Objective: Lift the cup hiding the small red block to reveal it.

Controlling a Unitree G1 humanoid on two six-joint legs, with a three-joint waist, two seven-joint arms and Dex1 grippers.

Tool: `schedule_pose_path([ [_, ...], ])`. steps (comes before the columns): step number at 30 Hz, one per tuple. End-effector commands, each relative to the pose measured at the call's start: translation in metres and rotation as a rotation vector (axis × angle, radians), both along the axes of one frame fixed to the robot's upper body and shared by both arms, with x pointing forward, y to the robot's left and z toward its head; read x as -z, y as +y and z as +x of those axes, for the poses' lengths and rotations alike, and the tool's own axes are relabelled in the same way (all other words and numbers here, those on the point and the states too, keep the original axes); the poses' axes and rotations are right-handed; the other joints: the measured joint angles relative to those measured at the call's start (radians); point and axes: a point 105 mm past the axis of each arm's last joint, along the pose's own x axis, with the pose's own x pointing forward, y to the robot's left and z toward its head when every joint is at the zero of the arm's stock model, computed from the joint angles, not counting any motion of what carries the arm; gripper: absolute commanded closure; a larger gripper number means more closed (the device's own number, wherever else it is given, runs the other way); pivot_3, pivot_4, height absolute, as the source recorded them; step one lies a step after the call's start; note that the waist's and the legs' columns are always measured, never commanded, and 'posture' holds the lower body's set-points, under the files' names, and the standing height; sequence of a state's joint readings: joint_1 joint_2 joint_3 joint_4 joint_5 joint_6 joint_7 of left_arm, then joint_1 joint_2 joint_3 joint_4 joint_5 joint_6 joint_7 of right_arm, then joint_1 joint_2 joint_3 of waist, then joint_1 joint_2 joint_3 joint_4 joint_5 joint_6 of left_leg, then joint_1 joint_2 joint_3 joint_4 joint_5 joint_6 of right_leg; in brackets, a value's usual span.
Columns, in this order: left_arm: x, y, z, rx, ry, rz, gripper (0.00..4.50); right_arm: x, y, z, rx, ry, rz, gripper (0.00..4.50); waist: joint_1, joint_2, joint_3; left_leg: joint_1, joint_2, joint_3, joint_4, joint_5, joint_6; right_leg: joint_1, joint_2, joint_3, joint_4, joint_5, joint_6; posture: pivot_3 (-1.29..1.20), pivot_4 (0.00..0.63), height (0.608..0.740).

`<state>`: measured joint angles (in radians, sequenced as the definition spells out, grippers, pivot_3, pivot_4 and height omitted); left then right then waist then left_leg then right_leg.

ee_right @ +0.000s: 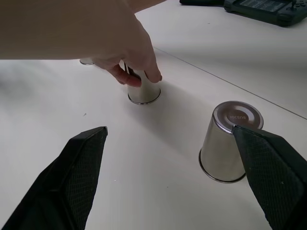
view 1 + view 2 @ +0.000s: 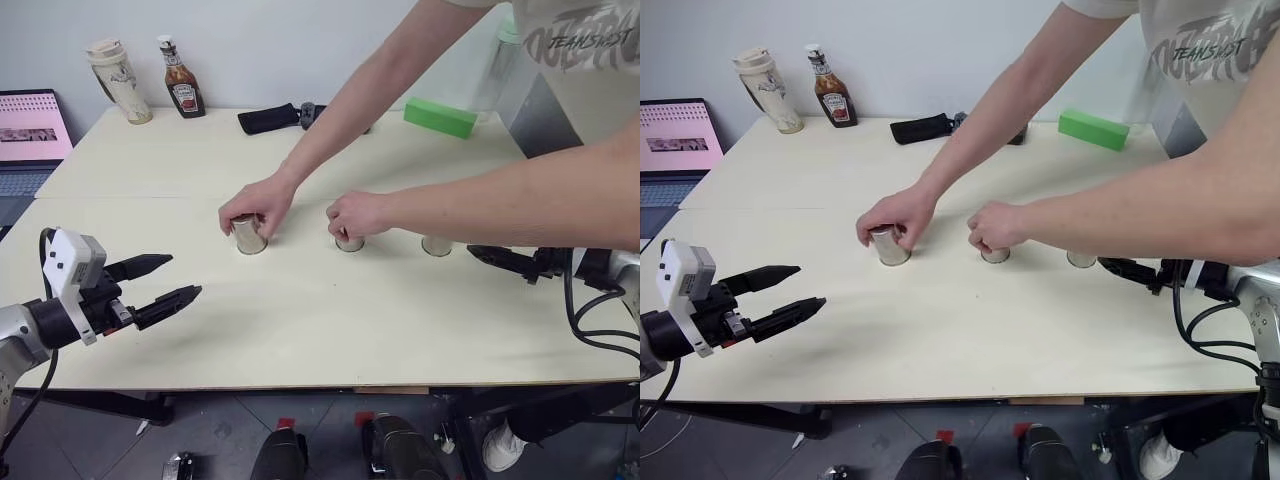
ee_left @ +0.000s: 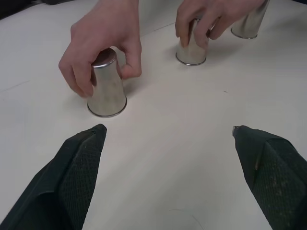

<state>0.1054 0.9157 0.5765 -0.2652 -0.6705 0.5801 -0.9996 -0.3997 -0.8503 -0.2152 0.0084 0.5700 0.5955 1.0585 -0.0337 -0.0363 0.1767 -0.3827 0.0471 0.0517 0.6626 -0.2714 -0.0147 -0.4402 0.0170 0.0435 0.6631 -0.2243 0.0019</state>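
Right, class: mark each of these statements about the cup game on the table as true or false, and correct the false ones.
1. Three silver cups stand upside down on the table. True.
2. The person's hands are on all three cups. False: one hand holds the left cup, the other hand the middle cup; the right cup is untouched.
3. The left gripper is open and holds nothing. True.
4. The small red block lies in plain sight. False: no red block can be seen.
5. The ketchup bottle lies on its side. False: it stands upright at the table's far edge.
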Motion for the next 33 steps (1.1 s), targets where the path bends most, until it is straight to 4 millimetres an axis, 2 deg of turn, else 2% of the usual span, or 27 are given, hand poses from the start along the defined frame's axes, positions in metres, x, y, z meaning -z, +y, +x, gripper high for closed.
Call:
schedule_pose_path([
  [1,-0.009,0.005,-0.002,-0.011,-0.037,0.030,0.00,-0.009,-0.002,-0.001,0.004,-0.036,-0.002,0.10,0.000,0.000,0.000,0.000,0.000,0.000,0.000,0.000,0.000,0.000,0.000,0.000,0.000,0.000,0.000,0.00,0.150,0.740],
  [10,-0.004,0.009,0.004,-0.071,-0.061,0.038,0.00,-0.014,0.009,-0.004,-0.049,-0.046,-0.017,0.10,0.000,0.000,0.000,0.000,0.000,0.000,0.000,0.000,0.000,0.000,0.000,0.000,0.000,0.000,0.000,0.00,0.150,0.740],
  [12,0.001,0.017,0.011,-0.139,-0.081,0.077,0.00,-0.020,0.023,-0.005,-0.088,-0.072,-0.025,0.10,0.000,0.000,0.000,0.000,0.000,0.000,0.000,0.000,0.000,0.000,0.000,0.000,0.000,0.000,0.000,0.00,0.150,0.740],
  [15,0.009,0.026,0.022,-0.226,-0.111,0.117,0.00,-0.026,0.057,-0.005,-0.167,-0.103,-0.037,0.10,-0.004,0.000,0.000,0.001,0.000,0.001,0.000,0.000,0.000,0.000,0.000,0.001,0.001,0.000,0.000,0.00,0.150,0.740],
  [19,0.024,0.001,0.054,-0.290,-0.172,0.072,0.00,-0.031,0.115,0.004,-0.224,-0.143,-0.051,0.10,-0.001,-0.001,0.000,0.002,0.000,0.000,0.000,0.000,0.000,0.001,0.000,0.000,0.002,0.001,0.002,0.00,0.150,0.740],
  [22,0.032,-0.014,0.074,-0.345,-0.203,0.027,0.00,-0.040,0.140,0.013,-0.214,-0.139,-0.024,0.10,0.003,-0.002,-0.001,0.000,0.000,0.000,0.001,0.001,0.000,0.000,0.000,0.000,0.002,0.002,0.003,0.00,0.150,0.740],
  [26,0.026,-0.015,0.095,-0.432,-0.241,-0.045,0.00,-0.042,0.157,0.015,-0.219,-0.105,0.001,0.10,0.007,-0.004,-0.003,-0.006,-0.002,-0.001,0.001,0.000,0.000,-0.002,-0.001,0.000,0.000,0.006,-0.002,0.00,0.150,0.740],
  [31,0.024,-0.038,0.112,-0.371,-0.238,-0.069,0.00,-0.043,0.169,0.016,-0.227,-0.112,-0.006,0.10,0.008,-0.006,-0.003,-0.011,-0.003,-0.006,0.002,0.000,0.000,-0.003,-0.002,-0.001,-0.002,0.006,-0.002,0.00,0.150,0.740],
  [33,0.025,-0.055,0.119,-0.327,-0.221,-0.077,0.00,-0.045,0.175,0.017,-0.226,-0.113,0.009,0.10,0.007,-0.006,-0.003,-0.011,-0.003,-0.007,0.002,0.000,0.000,-0.003,-0.002,-0.001,-0.002,0.006,-0.002,0.00,0.150,0.740],
])
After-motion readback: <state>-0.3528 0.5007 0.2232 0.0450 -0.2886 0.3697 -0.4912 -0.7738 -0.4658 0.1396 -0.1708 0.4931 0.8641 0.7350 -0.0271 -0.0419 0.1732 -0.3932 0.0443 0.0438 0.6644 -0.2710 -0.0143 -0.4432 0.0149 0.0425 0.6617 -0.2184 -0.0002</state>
